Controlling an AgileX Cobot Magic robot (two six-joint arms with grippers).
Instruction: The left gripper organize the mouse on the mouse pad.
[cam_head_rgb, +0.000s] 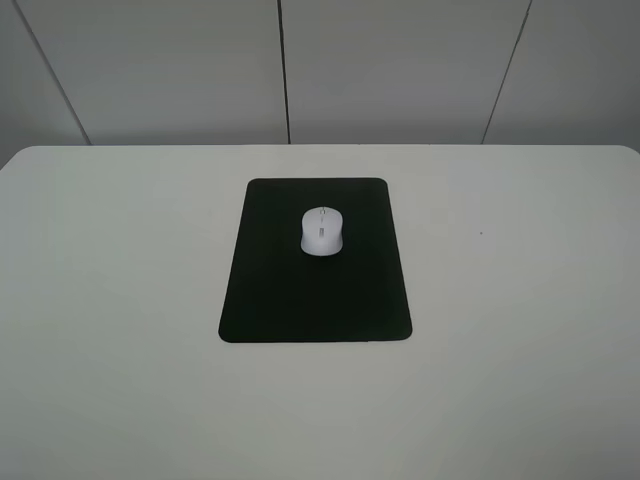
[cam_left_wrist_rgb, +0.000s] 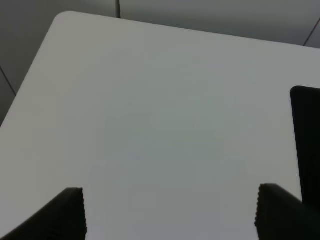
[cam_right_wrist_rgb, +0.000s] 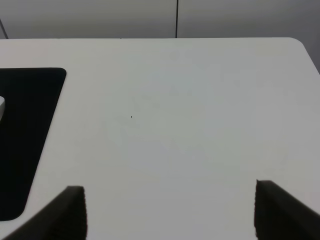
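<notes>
The small white oval mouse sits on the upper-middle part of the big flat matte black mouse pad, long axis running front to back, grey wheel end toward the far wall. The left hand hangs wide open over bare white tabletop, holding nothing, well off to the pad's left. The right hand is spread open and empty too.

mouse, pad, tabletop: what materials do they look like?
Small white oval mouse: likely smooth moulded plastic, soft sheen, grey centre strip. Large flat black rectangular mouse pad: matte, no glare, probably cloth or rubber; can't tell which. White table: smooth, faintly glossy, looks laminate.
</notes>
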